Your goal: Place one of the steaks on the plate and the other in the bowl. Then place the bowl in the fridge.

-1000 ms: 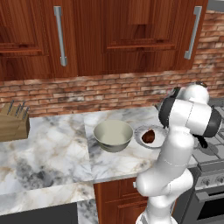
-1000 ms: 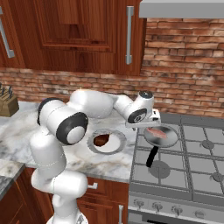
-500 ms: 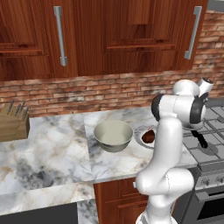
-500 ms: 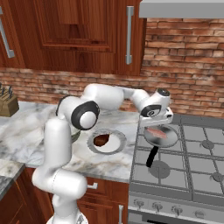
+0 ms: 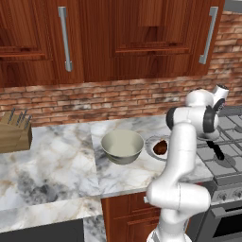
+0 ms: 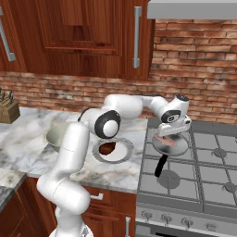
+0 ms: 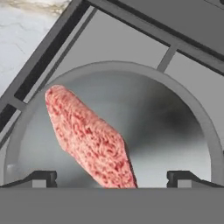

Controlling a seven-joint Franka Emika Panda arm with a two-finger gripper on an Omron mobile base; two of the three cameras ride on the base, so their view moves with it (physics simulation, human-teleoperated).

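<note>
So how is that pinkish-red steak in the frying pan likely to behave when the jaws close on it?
The pinkish-red steak is a thin flat slab, so it is probably light and may droop if gripped at one end. It lies flat in the smooth steel frying pan, so it could slide when nudged rather than roll. The jaws stand wide open on either side of it.

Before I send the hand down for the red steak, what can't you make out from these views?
- Red steak: hand view, its near end is cut off at the bottom of the picture.
- Hand: right base view, the fingertips are too small to separate from the frying pan.
- Plate under the dark steak: left base view, the arm covers its right part.
- Bowl: right base view, mostly behind the arm.
</note>
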